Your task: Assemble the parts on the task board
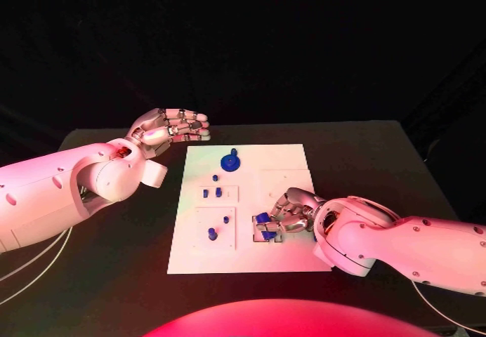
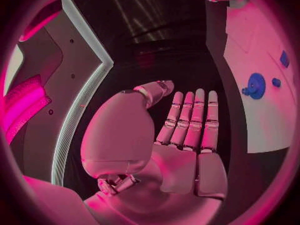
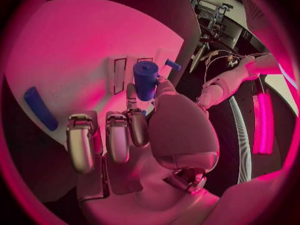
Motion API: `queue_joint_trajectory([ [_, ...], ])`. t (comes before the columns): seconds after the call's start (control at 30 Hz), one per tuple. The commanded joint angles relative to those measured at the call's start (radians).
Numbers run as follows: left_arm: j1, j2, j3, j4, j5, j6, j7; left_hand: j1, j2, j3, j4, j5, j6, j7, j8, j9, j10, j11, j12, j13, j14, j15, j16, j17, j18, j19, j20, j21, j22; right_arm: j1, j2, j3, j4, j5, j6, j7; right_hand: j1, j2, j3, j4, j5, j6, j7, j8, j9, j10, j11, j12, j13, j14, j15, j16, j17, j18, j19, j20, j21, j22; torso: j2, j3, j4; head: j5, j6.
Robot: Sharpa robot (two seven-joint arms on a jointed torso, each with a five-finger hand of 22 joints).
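The right hand [image 1: 286,213] pinches a blue part [image 3: 145,79] over the task board [image 1: 289,263] (near edge), while the left hand [image 1: 172,127] hovers beyond its far corner, fingers straight and empty.

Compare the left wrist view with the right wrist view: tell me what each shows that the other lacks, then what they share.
Left wrist view alone: the left hand held flat and empty, fingers straight, beside a round blue disc part on the task board. Right wrist view alone: the right hand holding a blue cylinder part upright at its fingertips, and a long blue peg lying apart. Both share the white task board with blue parts on it.
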Motion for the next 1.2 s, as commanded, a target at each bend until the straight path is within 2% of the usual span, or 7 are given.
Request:
queue_joint_trajectory([
  [0.03,0.001,0.001,0.001,0.003,0.005,0.017,0.002,-0.003,0.002,0.003,0.002,0.006,0.006,0.047,0.007,0.001,0.0,-0.001,-0.006,-0.002,0.002,0.004,-0.005,0.002,-0.005,0.009,0.001,-0.006,-0.001,-0.001,0.008,0.0,-0.009,-0.039,0.029,-0.014,0.014,0.023,-0.01,0.0,-0.01,0.012,-0.009,0.01,0.004,0.042,-0.003,-0.007,0.146,0.106,-0.005,0.003,0.263,-0.007,0.103,-0.004,0.004,0.263,0.0,-0.0001,-0.0009,0.001,-0.001],
  [0.33,0.001,0.0,0.001,0.003,0.005,0.019,-0.002,-0.004,0.002,0.003,0.003,0.006,0.007,0.047,0.007,0.001,0.0,-0.001,-0.007,-0.002,0.001,0.004,-0.006,0.002,-0.005,0.01,0.001,-0.008,-0.002,-0.002,0.02,0.0,-0.024,-0.064,0.019,-0.024,-0.013,0.011,-0.032,0.001,-0.045,0.011,-0.009,0.015,0.006,0.041,-0.002,-0.017,0.143,0.106,-0.004,0.003,0.263,-0.007,0.103,-0.002,0.004,0.263,0.0,0.0002,-0.0014,0.003,-0.001],
  [0.63,0.001,0.0,0.001,0.004,0.002,0.026,-0.008,-0.004,0.002,0.002,0.003,0.006,0.004,0.049,0.006,0.001,-0.004,0.0,-0.011,-0.002,-0.002,0.006,-0.01,0.002,-0.004,0.016,0.001,-0.011,-0.005,-0.003,0.029,0.0,-0.034,-0.073,0.024,-0.028,-0.071,-0.006,-0.06,0.003,-0.102,0.006,-0.007,0.024,0.01,0.037,0.0,-0.035,0.137,0.106,-0.002,0.003,0.263,-0.007,0.103,-0.001,0.004,0.263,0.0,0.0006,-0.0012,0.004,-0.003],
  [0.87,0.001,0.0,0.001,0.004,0.001,0.028,-0.012,-0.004,0.002,0.002,0.003,0.006,0.003,0.049,0.006,0.0,-0.005,0.001,-0.012,-0.002,-0.002,0.006,-0.01,0.002,-0.004,0.018,0.0,-0.011,-0.005,-0.005,0.032,0.0,-0.034,-0.086,0.007,-0.025,-0.166,-0.044,-0.07,0.005,-0.23,-0.001,-0.006,0.036,0.017,0.035,0.001,-0.046,0.135,0.106,-0.001,0.003,0.263,-0.007,0.103,0.0,0.004,0.263,0.0,0.0006,-0.0013,0.003,-0.001],
  [0.97,0.001,-0.001,0.001,0.005,0.0,0.029,-0.013,-0.004,0.002,0.002,0.003,0.006,0.003,0.049,0.006,0.0,-0.005,0.001,-0.012,-0.002,-0.002,0.006,-0.01,0.002,-0.004,0.018,0.0,-0.011,-0.005,-0.005,0.032,0.0,-0.033,-0.095,0.004,-0.024,-0.197,-0.064,-0.084,0.006,-0.267,-0.004,-0.005,0.04,0.02,0.034,0.002,-0.051,0.134,0.106,-0.001,0.003,0.263,-0.007,0.103,0.0,0.004,0.263,0.0,0.0006,-0.0013,0.003,-0.001],
  [1.07,0.001,-0.001,0.001,0.005,-0.001,0.03,-0.015,-0.004,0.002,0.002,0.003,0.006,0.002,0.049,0.006,0.0,-0.005,0.001,-0.012,-0.002,-0.003,0.006,-0.011,0.002,-0.004,0.02,0.0,-0.011,-0.005,-0.006,0.031,0.0,-0.031,-0.107,0.002,-0.023,-0.222,-0.078,-0.095,0.006,-0.274,-0.007,-0.006,0.042,0.022,0.033,0.001,-0.057,0.132,0.106,-0.001,0.003,0.263,-0.007,0.103,0.0,0.004,0.263,-0.001,0.0003,-0.002,0.003,0.001],
  [1.2,0.001,-0.001,0.001,0.005,-0.001,0.031,-0.016,-0.004,0.002,0.002,0.003,0.006,0.002,0.049,0.006,0.0,-0.006,0.001,-0.013,-0.002,-0.003,0.006,-0.012,0.002,-0.004,0.021,0.0,-0.011,-0.005,-0.007,0.027,0.0,-0.027,-0.119,0.001,-0.019,-0.222,-0.079,-0.095,0.006,-0.274,-0.007,-0.006,0.042,0.022,0.033,0.001,-0.057,0.132,0.106,-0.001,0.003,0.263,-0.007,0.103,0.0,0.004,0.263,-0.001,0.0008,-0.0016,0.003,0.0],
])
